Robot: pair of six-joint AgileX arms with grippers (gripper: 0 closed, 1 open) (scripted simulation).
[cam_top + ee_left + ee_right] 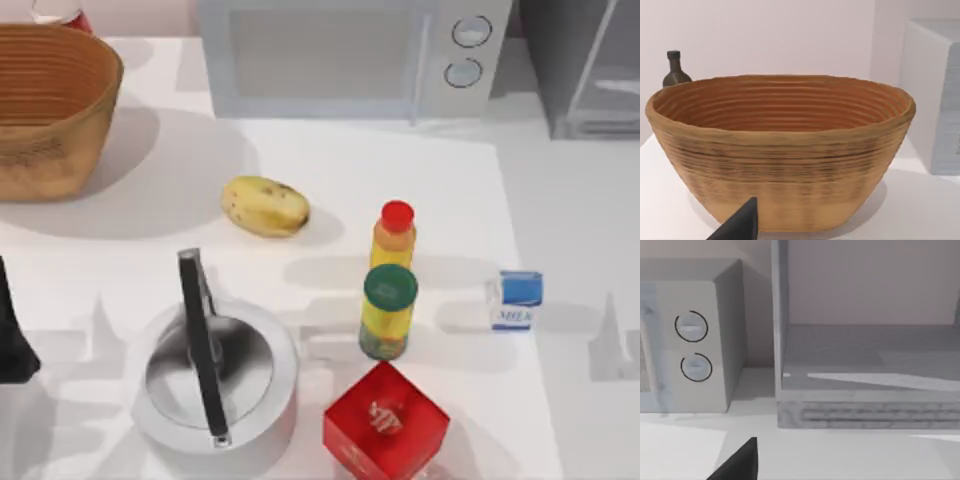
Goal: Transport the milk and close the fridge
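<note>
The milk (pixel 517 300), a small white carton with a blue top, stands on the table's right side, apart from the bottles. The grey fridge (pixel 580 70) is at the back right corner. In the right wrist view the fridge (pixel 865 365) shows its bare inner shelf, so its door stands open. A dark part of my right gripper (pixel 740 462) sits low in that view, well short of the fridge. My left arm (pixel 12 340) is parked at the table's left edge. My left gripper (pixel 740 225) faces the wicker basket (pixel 780 150).
A white microwave (pixel 350 55) stands at the back, left of the fridge. The basket (pixel 50 105) is back left. A yellow potato (pixel 265 206), a red-capped bottle (pixel 395 235), a green-capped bottle (pixel 388 312), a red cube box (pixel 385 425) and a steel kettle (pixel 215 375) fill the middle.
</note>
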